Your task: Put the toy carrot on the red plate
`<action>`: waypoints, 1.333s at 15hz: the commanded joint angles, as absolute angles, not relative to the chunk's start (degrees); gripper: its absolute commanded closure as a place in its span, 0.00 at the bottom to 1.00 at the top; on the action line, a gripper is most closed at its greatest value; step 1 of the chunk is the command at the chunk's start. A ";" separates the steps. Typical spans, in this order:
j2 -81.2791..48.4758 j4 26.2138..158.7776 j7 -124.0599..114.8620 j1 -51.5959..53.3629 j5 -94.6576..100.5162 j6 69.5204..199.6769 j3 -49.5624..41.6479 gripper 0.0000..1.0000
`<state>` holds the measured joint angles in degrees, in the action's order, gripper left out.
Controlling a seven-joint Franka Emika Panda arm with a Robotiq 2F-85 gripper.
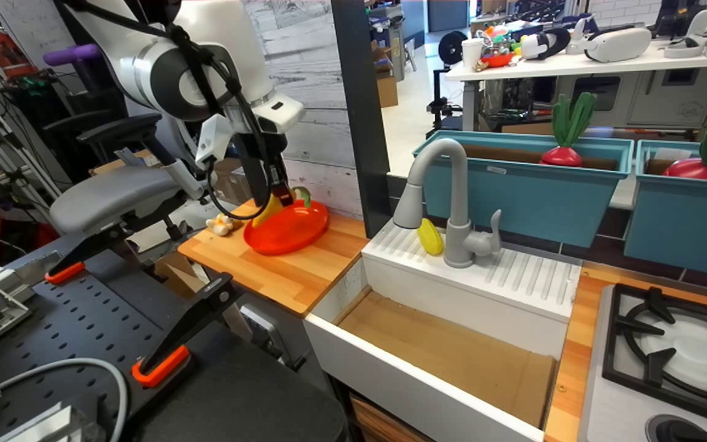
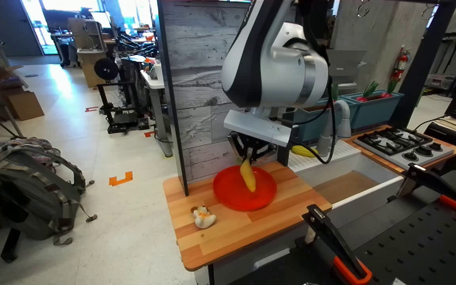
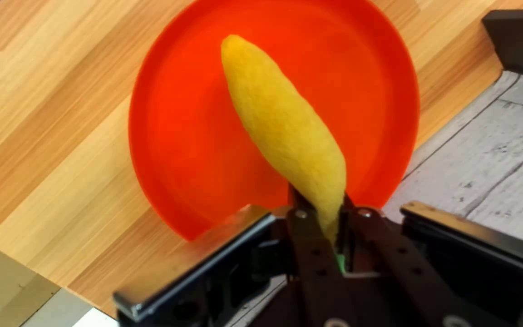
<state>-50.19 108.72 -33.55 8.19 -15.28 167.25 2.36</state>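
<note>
A yellow, soft-looking toy with green at its narrow end, the toy carrot point(image 3: 284, 118), slants over the red plate point(image 3: 184, 113) in the wrist view. My gripper point(image 3: 323, 202) is shut on its narrow end near the green part. In an exterior view the toy carrot point(image 2: 248, 178) hangs with its free end down over the red plate point(image 2: 228, 196), below the gripper point(image 2: 247, 157). In an exterior view the gripper point(image 1: 283, 195) partly hides the toy carrot point(image 1: 266, 213) above the red plate point(image 1: 292, 234). I cannot tell whether its free end touches the plate.
The plate lies on a wooden counter point(image 1: 255, 261) beside a grey wood-look wall panel point(image 2: 190, 122). A white toy point(image 2: 203, 217) lies near the plate. A sink point(image 1: 421, 390), a faucet point(image 1: 459, 202) and another yellow toy point(image 1: 430, 237) are along the counter.
</note>
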 commanded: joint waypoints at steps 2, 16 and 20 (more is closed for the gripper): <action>-55.74 101.47 -31.95 6.83 -17.11 162.27 2.63 0.97; -48.52 110.44 -32.91 9.35 -17.57 162.53 1.55 0.00; -48.87 110.88 -32.61 9.78 -17.40 163.24 1.62 0.00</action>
<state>-48.75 111.19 -33.40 9.17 -16.23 163.54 2.15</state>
